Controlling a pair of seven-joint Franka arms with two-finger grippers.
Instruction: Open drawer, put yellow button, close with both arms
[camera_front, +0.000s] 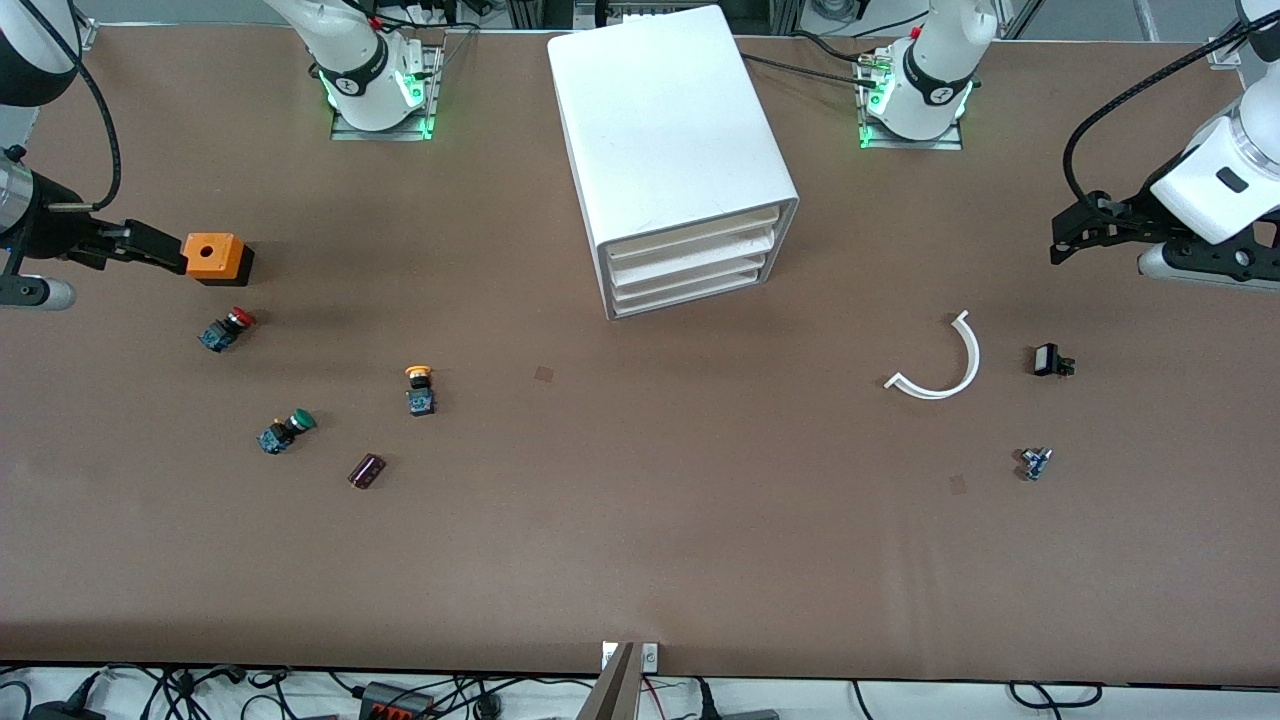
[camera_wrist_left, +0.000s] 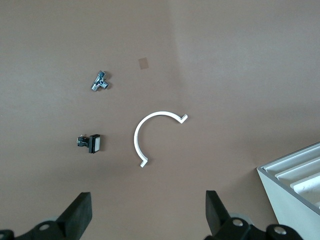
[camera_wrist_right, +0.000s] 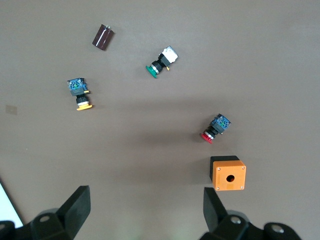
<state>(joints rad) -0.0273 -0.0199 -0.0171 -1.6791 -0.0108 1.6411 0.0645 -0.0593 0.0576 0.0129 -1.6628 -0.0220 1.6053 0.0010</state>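
On the brown table in the front view, the closed top white plastic drawer (camera_front: 690, 237) and small yellow-capped button (camera_front: 419, 389) are seen untouched. Under each wrist camera, left gripper (camera_wrist_left: 147, 215) and right gripper (camera_wrist_right: 145, 212) are held wide open, empty, presumably awaiting approach.

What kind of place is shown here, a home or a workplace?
Most likely a robotics lab or test bench, not a home. Two robot arms stand bolted along one edge of a brown table, loose parts such as a yellow button and a white cabinet are laid out, and cables run along the table's edges.
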